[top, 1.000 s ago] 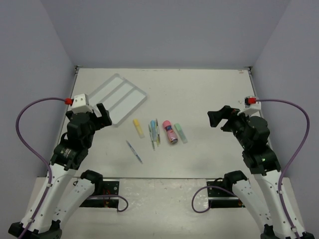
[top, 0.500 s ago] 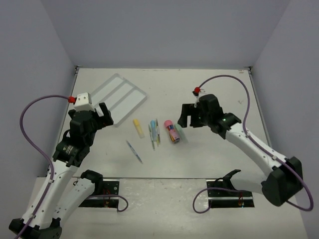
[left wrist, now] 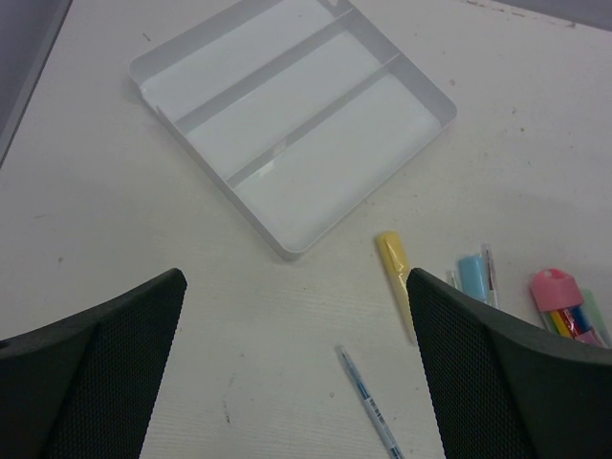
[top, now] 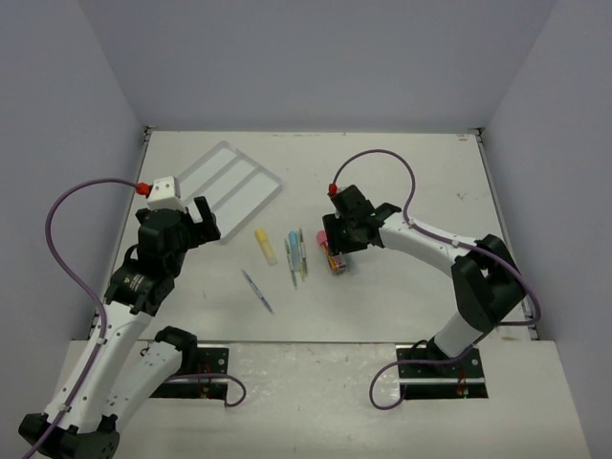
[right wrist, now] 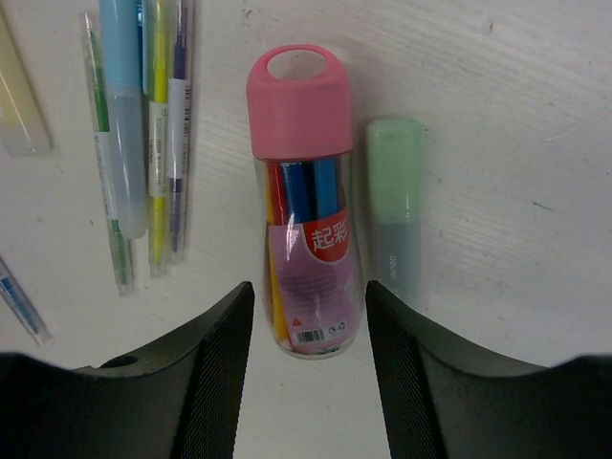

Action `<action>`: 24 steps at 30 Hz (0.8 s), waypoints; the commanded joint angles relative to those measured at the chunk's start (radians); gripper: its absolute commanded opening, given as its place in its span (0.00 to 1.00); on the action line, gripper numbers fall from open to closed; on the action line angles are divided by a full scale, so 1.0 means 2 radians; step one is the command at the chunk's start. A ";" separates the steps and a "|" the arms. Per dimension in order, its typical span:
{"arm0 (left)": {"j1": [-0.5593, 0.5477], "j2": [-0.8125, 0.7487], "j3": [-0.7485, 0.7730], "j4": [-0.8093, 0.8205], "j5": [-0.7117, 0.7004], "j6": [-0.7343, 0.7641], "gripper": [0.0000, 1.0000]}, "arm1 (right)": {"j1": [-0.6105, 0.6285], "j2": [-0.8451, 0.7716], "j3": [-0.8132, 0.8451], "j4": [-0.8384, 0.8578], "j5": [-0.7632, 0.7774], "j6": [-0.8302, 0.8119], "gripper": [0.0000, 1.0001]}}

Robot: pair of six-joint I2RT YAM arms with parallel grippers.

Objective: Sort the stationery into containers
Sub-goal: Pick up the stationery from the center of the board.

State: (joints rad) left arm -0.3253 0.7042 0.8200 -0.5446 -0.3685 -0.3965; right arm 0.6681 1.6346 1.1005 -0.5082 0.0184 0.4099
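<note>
The pink-capped tube (right wrist: 306, 201) lies on the table and shows partly under my right gripper in the top view (top: 335, 264). My right gripper (right wrist: 308, 354) (top: 338, 239) is open, with a finger on each side of the tube's clear bottom end and not touching it. A pale green highlighter (right wrist: 397, 206) lies right of the tube. A blue-capped marker (right wrist: 122, 124), thin pens (right wrist: 167, 124) and a yellow highlighter (top: 266, 246) (left wrist: 396, 273) lie to its left. A thin blue pen (top: 257, 291) (left wrist: 368, 402) lies apart. The three-compartment tray (top: 234, 182) (left wrist: 325, 163) holds nothing. My left gripper (top: 198, 223) (left wrist: 295, 279) is open and empty beside the tray.
Grey walls close the table on the left, back and right. Purple cables (top: 57, 239) loop off both arms. The right arm (top: 430, 239) reaches across the table's right half.
My right arm has swung from the right side leftwards and down, and its open gripper now straddles the pink-capped tube. My left arm has hardly moved.
</note>
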 commanded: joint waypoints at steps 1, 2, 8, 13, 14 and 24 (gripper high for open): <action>0.007 0.001 -0.005 0.008 0.007 0.011 1.00 | 0.011 0.035 0.030 0.000 0.015 -0.003 0.52; 0.007 0.001 -0.004 0.008 0.006 0.012 1.00 | 0.013 0.041 0.030 0.001 0.015 -0.003 0.52; 0.008 0.010 0.000 0.005 -0.001 0.010 1.00 | 0.027 0.083 0.036 0.003 0.019 0.002 0.51; 0.009 0.026 0.008 0.000 0.012 0.010 1.00 | 0.037 0.094 0.044 0.006 0.024 0.005 0.36; 0.009 0.031 0.011 0.001 0.019 0.009 1.00 | 0.037 0.089 0.041 0.009 0.023 0.005 0.32; 0.010 0.071 0.034 0.003 0.078 0.002 1.00 | 0.038 0.125 0.048 -0.005 0.040 0.000 0.58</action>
State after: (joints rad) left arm -0.3153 0.8464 0.8400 -0.5469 -0.2437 -0.4003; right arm 0.7355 1.8611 1.1878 -0.5025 0.0661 0.4031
